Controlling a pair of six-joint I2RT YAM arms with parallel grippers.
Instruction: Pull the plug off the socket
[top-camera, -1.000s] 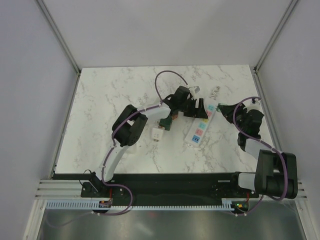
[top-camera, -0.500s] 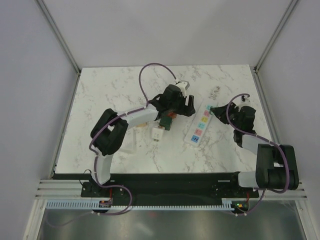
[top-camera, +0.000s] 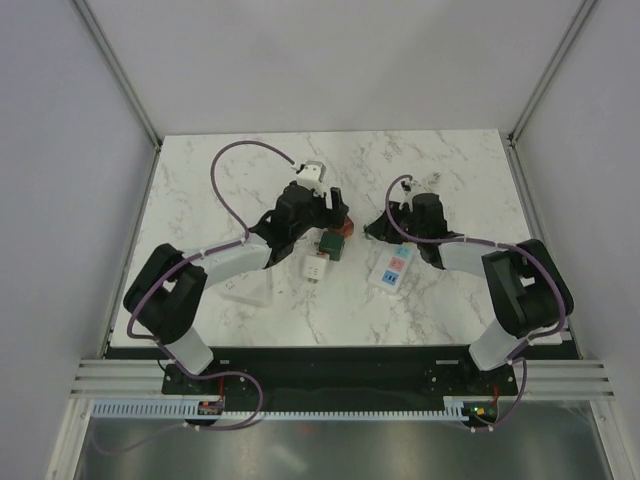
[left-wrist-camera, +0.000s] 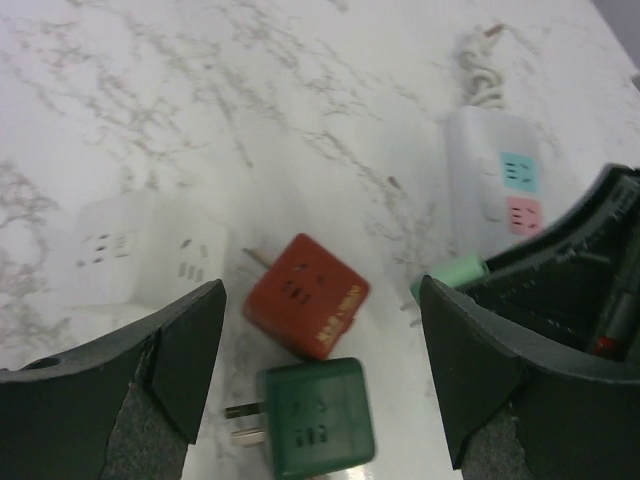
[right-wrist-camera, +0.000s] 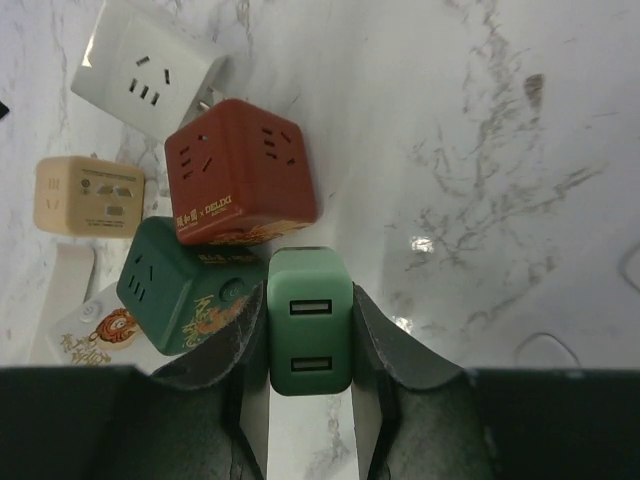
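The right gripper (right-wrist-camera: 310, 300) is pinching the plug (right-wrist-camera: 310, 335) between its fingers, with the red cube (right-wrist-camera: 240, 170) and green cube (right-wrist-camera: 185, 285) just ahead. The socket (left-wrist-camera: 495, 180) is lying on the surface (right-wrist-camera: 480, 120) beside this gripper. The left gripper (left-wrist-camera: 320, 298) is hovering spread wide above both cubes.

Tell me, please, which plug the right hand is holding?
The pale green USB plug, gripped by the right hand; the red cube, dark green cube and white cube lie free.
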